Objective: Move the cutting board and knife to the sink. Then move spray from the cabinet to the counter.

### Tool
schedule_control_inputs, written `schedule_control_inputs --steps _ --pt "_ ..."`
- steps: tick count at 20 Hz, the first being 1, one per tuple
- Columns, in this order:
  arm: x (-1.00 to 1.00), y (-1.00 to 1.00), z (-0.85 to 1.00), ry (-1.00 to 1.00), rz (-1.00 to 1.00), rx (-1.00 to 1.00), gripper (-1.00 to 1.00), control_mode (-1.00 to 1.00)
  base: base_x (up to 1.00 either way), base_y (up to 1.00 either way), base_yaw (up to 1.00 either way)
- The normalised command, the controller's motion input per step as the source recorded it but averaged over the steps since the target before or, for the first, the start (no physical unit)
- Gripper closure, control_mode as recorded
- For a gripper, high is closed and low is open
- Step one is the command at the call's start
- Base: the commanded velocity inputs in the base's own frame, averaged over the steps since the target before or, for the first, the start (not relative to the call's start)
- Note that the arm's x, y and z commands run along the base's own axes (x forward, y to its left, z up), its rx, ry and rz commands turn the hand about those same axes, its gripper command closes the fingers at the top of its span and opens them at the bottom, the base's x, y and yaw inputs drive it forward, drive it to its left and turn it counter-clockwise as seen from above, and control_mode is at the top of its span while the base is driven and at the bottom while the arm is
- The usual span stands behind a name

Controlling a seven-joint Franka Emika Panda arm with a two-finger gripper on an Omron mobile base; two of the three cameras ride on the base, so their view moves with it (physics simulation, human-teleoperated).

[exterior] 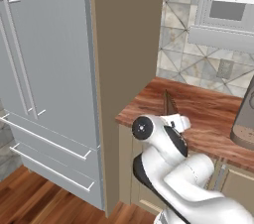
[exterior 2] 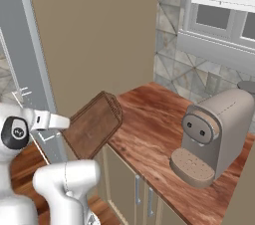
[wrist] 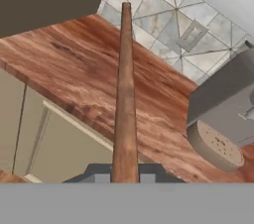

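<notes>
One flat rectangular dark-brown wooden cutting board [exterior 2: 93, 125] hangs in the air, lifted clear of the reddish-brown wood-grain counter [exterior 2: 149, 134]. In the right base view it stands on edge and tilted, its broad face showing, its ridged strip at the upper short end toward 1 o'clock and its lower end toward 7 o'clock, next to the white arm's wrist. In the left base view the cutting board [exterior: 169, 104] is seen edge-on as a thin dark sliver rising toward 12 o'clock from the white hand, over the near corner of the counter [exterior: 208, 114].

In the hand view the cutting board [wrist: 124, 94] runs as a narrow brown edge from the bottom centre straight up to 12 o'clock, its near end seated between the two small dark fingertips of the gripper [wrist: 124, 176]. The pincer is clamped on that board edge, one finger on each face.

One grey-brown coffee machine [exterior 2: 214, 134] stands on the counter at 3 o'clock in the right base view, well apart from the board; the coffee machine [wrist: 223, 119] sits at 4 o'clock in the hand view. One tall beige panel [exterior: 126, 64] rises at the counter's left end, and beyond it stands one grey refrigerator [exterior: 44, 69] with long handles. One window [exterior 2: 224, 10] with white blinds sits above the grey tiled backsplash [exterior: 198, 64]. Beige cabinet doors [exterior 2: 134, 194] close the counter's front, two slim handles showing.
</notes>
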Motion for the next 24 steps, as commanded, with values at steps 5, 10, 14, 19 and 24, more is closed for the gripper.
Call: schedule_control_inputs --steps 5,10,14,19,24 --pt "-0.44 -0.03 1.00 -0.09 0.00 0.08 1.00 -1.00 0.00 0.00 0.00" --pt "-0.02 0.00 1.00 -0.11 0.11 -0.04 1.00 -1.00 0.00 0.00 0.00" --pt "0.00 0.00 1.00 -0.23 0.16 -0.30 1.00 -1.00 0.00 0.00 0.00" --pt "-0.04 0.03 0.91 -0.28 0.14 -0.50 1.00 -1.00 0.00 0.00 0.00" --pt "-0.21 0.00 0.39 -0.17 0.04 -0.53 1.00 -1.00 0.00 0.00 0.00"
